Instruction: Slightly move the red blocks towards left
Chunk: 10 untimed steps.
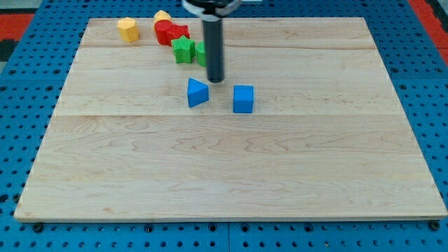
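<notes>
Green blocks (183, 50) between my tip (215, 80) and red blocks (170, 32).

Two red blocks, touching one another at the upper left of the frame: a rounded red block (164, 31) and a star-like red block (180, 32) beside it. Two yellow blocks: a yellow block (128, 29) at the far upper left and a second yellow block (162, 15) peeking out behind the red pair. Two green blocks: a green star block (183, 50) and a green block (201, 54) half hidden behind the rod. Two blue blocks near the middle: a blue wedge block (197, 92) and a blue cube (243, 99). Eight blocks in all. One wooden board (231, 175). One dark rod, with my tip (215, 80).
</notes>
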Motion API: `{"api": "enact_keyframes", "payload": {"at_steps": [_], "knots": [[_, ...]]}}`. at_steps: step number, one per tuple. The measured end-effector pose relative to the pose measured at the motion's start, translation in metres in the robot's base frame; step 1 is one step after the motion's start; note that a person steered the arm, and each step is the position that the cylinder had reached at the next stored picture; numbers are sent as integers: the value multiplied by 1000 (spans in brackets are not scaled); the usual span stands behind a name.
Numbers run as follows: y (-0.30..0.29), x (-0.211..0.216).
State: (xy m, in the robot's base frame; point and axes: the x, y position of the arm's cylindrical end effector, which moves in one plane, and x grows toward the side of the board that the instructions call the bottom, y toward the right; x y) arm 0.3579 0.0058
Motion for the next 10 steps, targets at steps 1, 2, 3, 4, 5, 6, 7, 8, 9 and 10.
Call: {"api": "enact_keyframes", "payload": {"at_steps": [1,2,3,4,5,6,7,8,9,10], "knots": [[43,-37],[44,-57],[43,-68],[37,-87],[23,-95],[0,-96],[-78,-96],[-132,-101],[-131,-109],[-120,-100]]}}
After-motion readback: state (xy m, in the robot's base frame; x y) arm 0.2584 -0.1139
